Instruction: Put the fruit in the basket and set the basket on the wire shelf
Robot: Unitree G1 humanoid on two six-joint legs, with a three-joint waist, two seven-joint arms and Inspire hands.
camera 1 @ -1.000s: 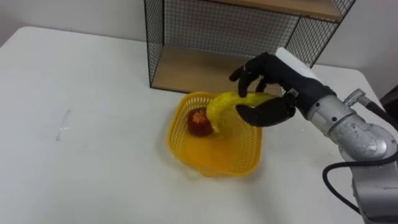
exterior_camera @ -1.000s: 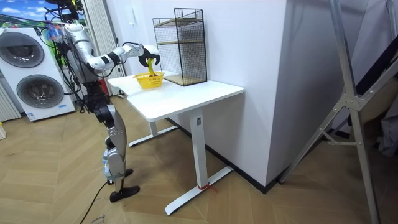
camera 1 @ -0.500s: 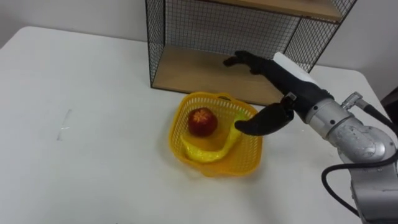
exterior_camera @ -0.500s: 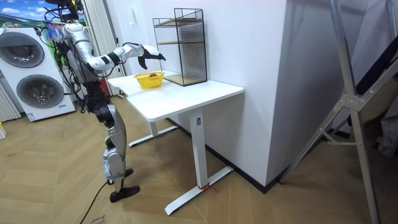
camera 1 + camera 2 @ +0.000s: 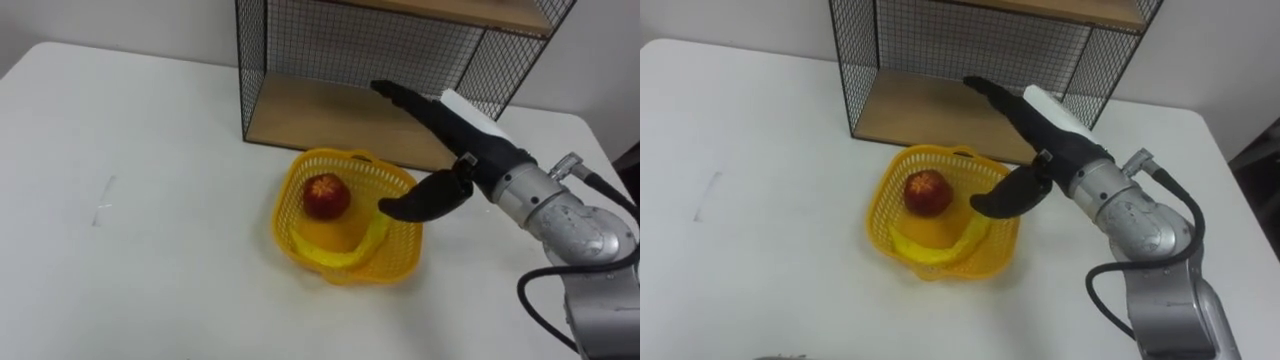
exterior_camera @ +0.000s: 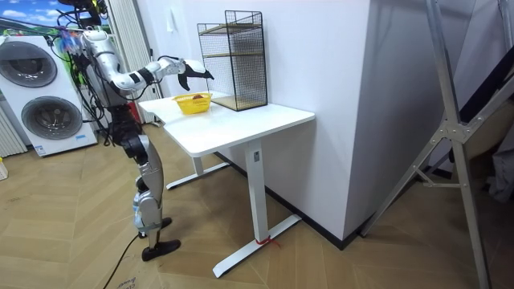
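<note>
A yellow mesh basket [image 5: 400,255] [image 5: 883,200] [image 6: 193,103] sits on the white table [image 5: 150,150] in front of the wire shelf [image 5: 350,40] [image 5: 940,40] [image 6: 233,56]. Inside it lie a red apple [image 5: 325,195] [image 5: 926,192] at the back left and a yellow banana [image 5: 345,248] [image 5: 945,248] curved along the front and right. My right hand [image 5: 445,125] [image 5: 1035,120] [image 6: 189,71] hovers open over the basket's right rim, fingers stretched toward the shelf, thumb hanging down beside the rim. It holds nothing.
The shelf's wooden bottom board [image 5: 330,115] lies just behind the basket, with an upper board above. In the room view I stand at the table's end, two washing machines [image 6: 40,88] behind me. A faint mark [image 5: 103,200] shows on the table at left.
My right hand let go of the banana, which dropped into the basket beside the apple. The fingers then straightened and the hand stayed in place.
</note>
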